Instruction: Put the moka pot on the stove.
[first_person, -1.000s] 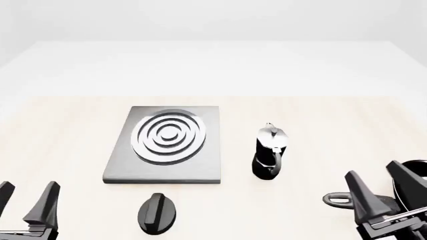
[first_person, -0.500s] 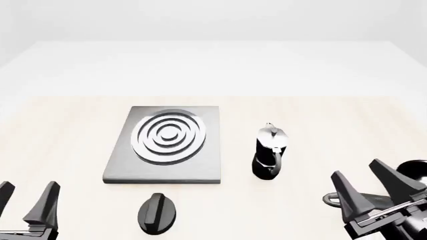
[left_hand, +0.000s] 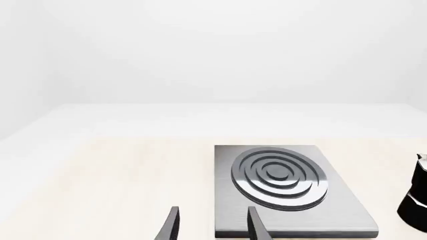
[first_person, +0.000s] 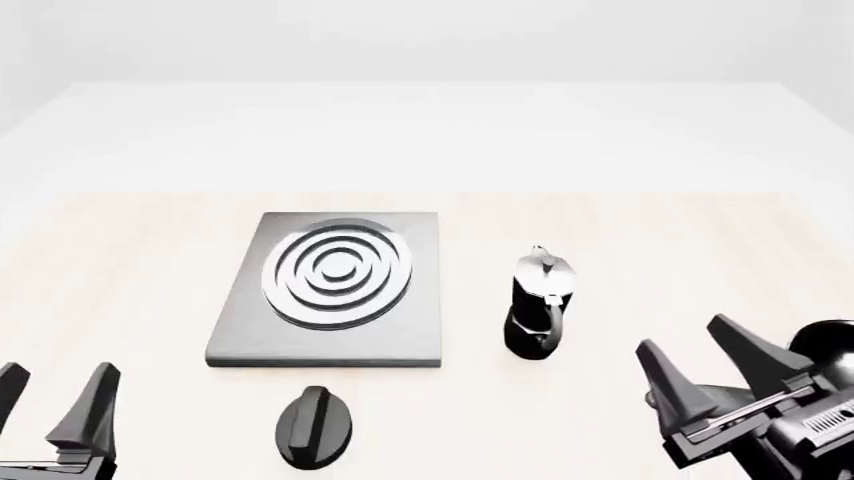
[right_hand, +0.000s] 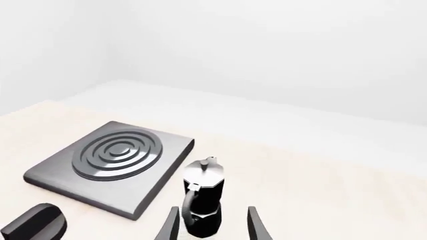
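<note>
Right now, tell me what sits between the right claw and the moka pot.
Nothing: in the front view only bare table separates the open right claw from the pot. The right wrist view shows the pot straight ahead.

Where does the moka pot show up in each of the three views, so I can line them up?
Front view: the moka pot stands upright on the table, right of the stove.
Left wrist view: only a sliver of it shows, cut off by the picture edge.
Right wrist view: it sits between the open fingertips of the right gripper, close ahead.
Shared landmark: the stove, beside the pot in all three.
</note>
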